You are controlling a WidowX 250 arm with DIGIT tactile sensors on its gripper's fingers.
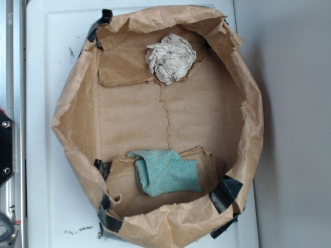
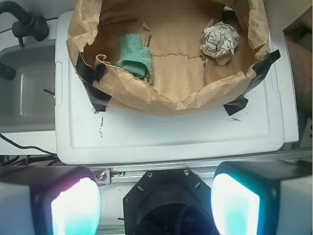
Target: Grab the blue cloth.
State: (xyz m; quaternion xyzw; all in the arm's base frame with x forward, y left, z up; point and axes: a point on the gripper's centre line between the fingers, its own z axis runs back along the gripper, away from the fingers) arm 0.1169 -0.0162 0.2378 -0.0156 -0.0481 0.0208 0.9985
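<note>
While its two glowing fingers stand wide apart and hold nothing, the tool (image 2: pixel 155 200) hangs above the near edge of the white plastic desk (image 2: pixel 171 132), well apart from everything. Beyond it sits a crumpled brown paper bin (image 1: pixel 72 103) taped with black tape. Inside, the small fuzzy teal terry cloth (image 1: pixel 166 172) lies folded near one wall; an off-white wrinkled paper ball lies opposite.

Glowing teal fingers (image 2: pixel 76 208), black mount (image 2: pixel 164 200)

Gripper (image 2: pixel 155 200) held high, 2 fingers (image 2: pixel 76 205) spread wide, seemingly holding nothing
</note>
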